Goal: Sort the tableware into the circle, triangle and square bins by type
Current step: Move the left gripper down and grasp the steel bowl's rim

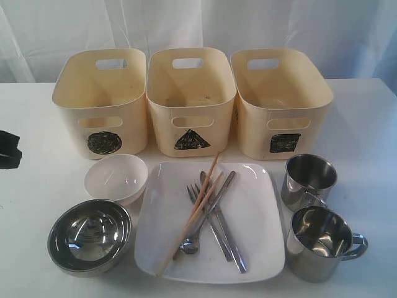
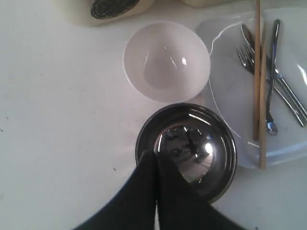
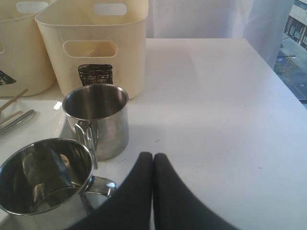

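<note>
Table edges: the three bins are set in one row at the rear of the white table (image 1: 37, 211). In the right wrist view the table's side edge is seen well apart from the mugs.
Open room: bare tabletop is seen left of both bowls and right of the mugs and the square bin. Only a narrow strip is left between the bins and the tableware.
Bins: the circle bin (image 1: 102, 99), triangle bin (image 1: 189, 99) and square bin (image 1: 279, 102) are placed left to right, sides just beside one another, tops open.
Markings: a black scribbled circle, a black triangle and a black square are drawn on the bin fronts, each below a handle cut-out.
Plate: the large white square plate (image 1: 260, 211) is laid front centre, before the triangle bin.
Cutlery: the fork (image 1: 193, 195), spoon (image 1: 189, 245) and knife (image 1: 231, 245) are crossed on the plate. The wooden chopsticks (image 1: 197, 208) are laid diagonally over them, one far end passing the plate's rear edge.
Bowls: the white bowl (image 1: 116, 178) is set before the circle bin, just beside the plate's left edge. The steel bowl (image 1: 90, 236) is set in front of it; contact with the plate cannot be told.
Mugs: the rear mug (image 1: 308, 180) is placed right of the plate, before the square bin. The front mug (image 1: 319, 243) is just in front, handle turned right.
Left gripper (image 2: 155, 154): fingers are pressed together, nothing between them. It is held over bare table left of the bowls, apart from both.
Right gripper (image 3: 153, 155): fingers are pressed together and empty. It is held over bare table beside the mugs, apart from both.
</note>
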Tool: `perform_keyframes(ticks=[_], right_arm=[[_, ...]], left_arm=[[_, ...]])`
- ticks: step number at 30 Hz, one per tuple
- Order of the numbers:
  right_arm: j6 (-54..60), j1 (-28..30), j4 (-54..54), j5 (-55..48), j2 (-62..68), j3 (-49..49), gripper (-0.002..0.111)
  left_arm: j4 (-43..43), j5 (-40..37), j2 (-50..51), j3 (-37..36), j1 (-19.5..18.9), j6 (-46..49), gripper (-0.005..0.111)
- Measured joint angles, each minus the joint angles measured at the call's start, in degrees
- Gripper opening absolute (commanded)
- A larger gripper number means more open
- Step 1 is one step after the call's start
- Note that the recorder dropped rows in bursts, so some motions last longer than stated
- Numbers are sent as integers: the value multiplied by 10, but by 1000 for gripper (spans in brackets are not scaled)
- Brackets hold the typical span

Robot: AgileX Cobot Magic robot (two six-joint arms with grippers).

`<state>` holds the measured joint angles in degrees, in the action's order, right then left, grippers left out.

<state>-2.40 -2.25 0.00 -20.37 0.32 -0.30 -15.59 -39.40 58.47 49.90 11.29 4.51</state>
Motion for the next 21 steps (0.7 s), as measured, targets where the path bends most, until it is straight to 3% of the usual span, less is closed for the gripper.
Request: perform_keyframes(ticks=[7, 15, 21], right_arm=[[0, 0, 0, 0, 0, 0, 0], [0, 0, 0, 0, 0, 0, 0], [0, 0, 0, 0, 0, 0, 0]], left_arm=[[0, -71, 80, 34, 0, 27, 5], [-2, -63, 157, 37, 0, 44, 54], [-45, -54, 205, 37, 0, 46, 55]])
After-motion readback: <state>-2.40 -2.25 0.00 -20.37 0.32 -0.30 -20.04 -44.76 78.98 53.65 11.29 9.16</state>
